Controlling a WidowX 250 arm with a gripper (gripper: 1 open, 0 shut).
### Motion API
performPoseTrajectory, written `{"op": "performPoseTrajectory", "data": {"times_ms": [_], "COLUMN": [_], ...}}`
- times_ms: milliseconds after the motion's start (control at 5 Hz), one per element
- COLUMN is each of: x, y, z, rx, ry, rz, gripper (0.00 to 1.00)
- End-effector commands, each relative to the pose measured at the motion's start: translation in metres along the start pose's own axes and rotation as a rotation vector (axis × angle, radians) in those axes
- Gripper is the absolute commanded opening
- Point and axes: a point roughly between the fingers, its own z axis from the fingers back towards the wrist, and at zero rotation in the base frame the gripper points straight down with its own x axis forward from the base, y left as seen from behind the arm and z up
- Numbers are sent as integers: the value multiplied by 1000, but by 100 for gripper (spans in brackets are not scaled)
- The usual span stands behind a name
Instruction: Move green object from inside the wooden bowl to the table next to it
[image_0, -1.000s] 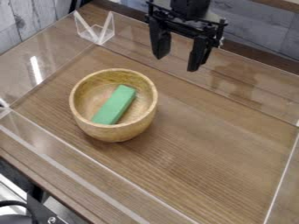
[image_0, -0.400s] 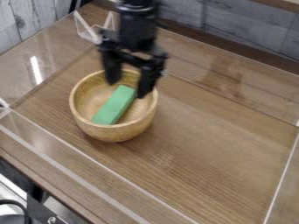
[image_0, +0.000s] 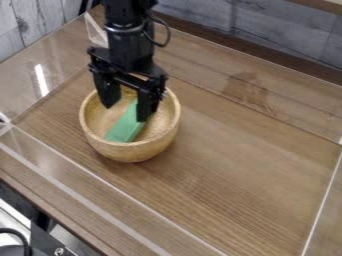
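A bright green block (image_0: 128, 126) lies tilted inside the round tan wooden bowl (image_0: 96, 140) on the left half of the brown table (image_0: 241, 160). My black gripper (image_0: 130, 105) hangs over the bowl with its jaws open. One finger (image_0: 104, 97) stands left of the block's upper end and the other (image_0: 154, 104) to its right, so the fingers straddle the block. Nothing is gripped. The block's upper end is partly hidden behind the gripper.
Low clear acrylic walls (image_0: 321, 215) border the tabletop on all sides. A clear bracket stands at the back left corner. Bare wood-grain surface stretches to the right of and in front of the bowl.
The gripper has travelled from the back right of the table leftward and down to the bowl, and now straddles the green block. Its jaws stayed open. Bowl and block have not moved.
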Motion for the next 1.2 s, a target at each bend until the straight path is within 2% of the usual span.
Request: {"op": "performPoseTrajectory", "data": {"times_ms": [0, 400, 800, 1000], "x": [10, 16, 35, 36], "y": [-9, 27, 37, 41], "z": [10, 8, -20, -16], "rx": [16, 21, 29, 28], "ry": [-74, -96, -102, -107], "rz": [41, 95, 138, 118], "gripper": [100, 100, 100, 100]}}
